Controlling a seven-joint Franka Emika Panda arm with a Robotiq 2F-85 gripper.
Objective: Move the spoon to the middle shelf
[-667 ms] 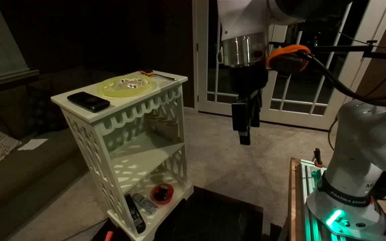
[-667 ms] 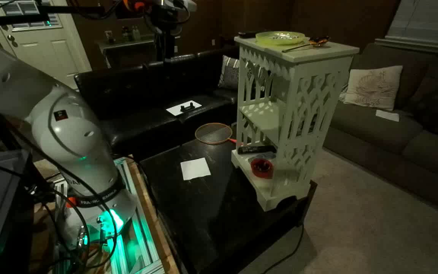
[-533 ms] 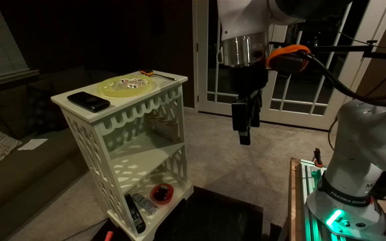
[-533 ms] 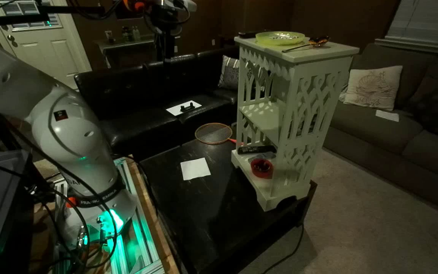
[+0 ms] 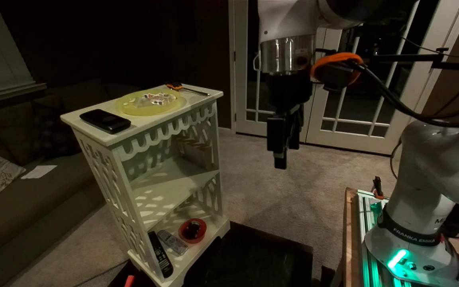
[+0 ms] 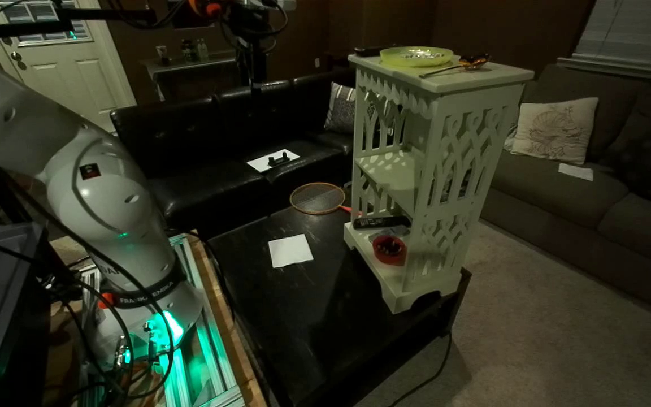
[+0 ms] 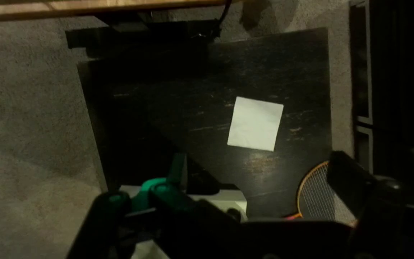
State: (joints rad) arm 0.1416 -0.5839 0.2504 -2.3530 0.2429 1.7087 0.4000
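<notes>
The tool [image 7: 261, 167] hung in mid-air pointing down, its fingers [image 7: 179, 173] wide apart, with the table [image 7: 192, 93] below in the wrist view. In an exterior view it was well apart from the stand [image 5: 130, 191]. The arm [image 6: 116, 195] rose from a base lit green. On the table lay a square of paper [image 7: 255, 124] and, near the edge, an orange-rimmed racket [image 7: 316, 194], partly hidden by a finger in the wrist view. The stand stood upright on the table. Its middle shelf [image 5: 169, 183], pale and streaked with light, ran beneath the scalloped trim [image 5: 167, 128]. In both exterior views the spoon [image 6: 465, 64] lay a level higher, on the stand's top [image 6: 489, 76], just beside the yellow plate [image 6: 399, 61], its thin handle toward the front edge. The plate, bearing shiny bits too small to make out, sat between the spoon and a black slab [image 5: 105, 120]. On the lowest board were a black remote [image 5: 160, 255], a grey remote [image 5: 172, 242] beside it, and a red bowl [image 6: 389, 260] with something dark inside. Farther off stood a black sofa [image 6: 184, 124] and a grey sofa [image 6: 563, 198].
</notes>
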